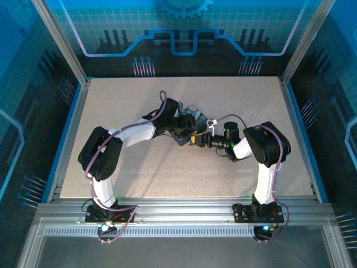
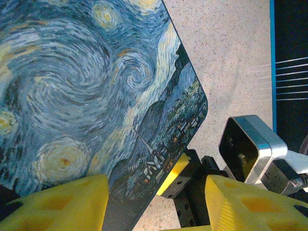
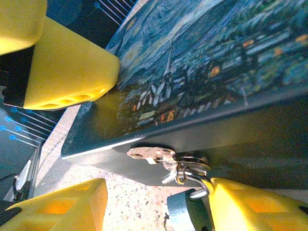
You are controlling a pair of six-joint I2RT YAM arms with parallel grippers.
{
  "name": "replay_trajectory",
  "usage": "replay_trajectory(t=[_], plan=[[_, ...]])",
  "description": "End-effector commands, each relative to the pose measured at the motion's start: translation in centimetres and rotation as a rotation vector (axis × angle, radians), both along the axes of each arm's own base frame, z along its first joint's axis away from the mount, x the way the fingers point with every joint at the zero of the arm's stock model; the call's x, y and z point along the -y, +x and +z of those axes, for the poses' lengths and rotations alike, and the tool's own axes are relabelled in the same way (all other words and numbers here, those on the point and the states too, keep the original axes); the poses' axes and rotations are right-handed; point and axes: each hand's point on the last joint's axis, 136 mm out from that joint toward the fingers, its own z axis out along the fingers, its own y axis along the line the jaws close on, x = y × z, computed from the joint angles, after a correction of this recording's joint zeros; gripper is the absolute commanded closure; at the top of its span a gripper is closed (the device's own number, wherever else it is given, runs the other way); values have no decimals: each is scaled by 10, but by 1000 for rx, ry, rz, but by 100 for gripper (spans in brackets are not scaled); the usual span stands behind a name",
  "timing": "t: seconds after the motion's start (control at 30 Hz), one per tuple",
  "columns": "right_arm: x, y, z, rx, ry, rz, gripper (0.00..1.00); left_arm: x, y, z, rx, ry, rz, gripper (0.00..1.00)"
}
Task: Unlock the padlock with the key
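Silvery key point(image 3: 188, 162) and dark padlock point(image 3: 183, 212) hang at the tin's point(image 3: 207, 62) hasp point(image 3: 147, 154) between our right gripper's point(image 3: 156, 192) parted jaws. Our left gripper point(image 2: 155, 185) straddles the tin's corner, grip unclear. Closing here, we could pinch the ring point(image 3: 179, 177) and miss the key.

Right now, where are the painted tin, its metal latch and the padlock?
Painted tin point(image 2: 86, 86): left wrist view, middle of the swirly lid.
Metal latch point(image 3: 149, 154): right wrist view, flat plate on the tin's front wall.
Padlock point(image 3: 185, 214): right wrist view, dark body below the latch.
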Motion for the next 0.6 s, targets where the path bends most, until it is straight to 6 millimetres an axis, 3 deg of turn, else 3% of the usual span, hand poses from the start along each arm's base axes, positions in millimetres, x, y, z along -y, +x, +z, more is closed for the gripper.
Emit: replay_trajectory(t=[0.0,0.57], plan=[[-6,-2,1,13,10,31,44,5,1,-5,-15,-1,6,44],[-2,-4,-2,7,-5,28,63,3,-1,-3,-6,2,13,44]])
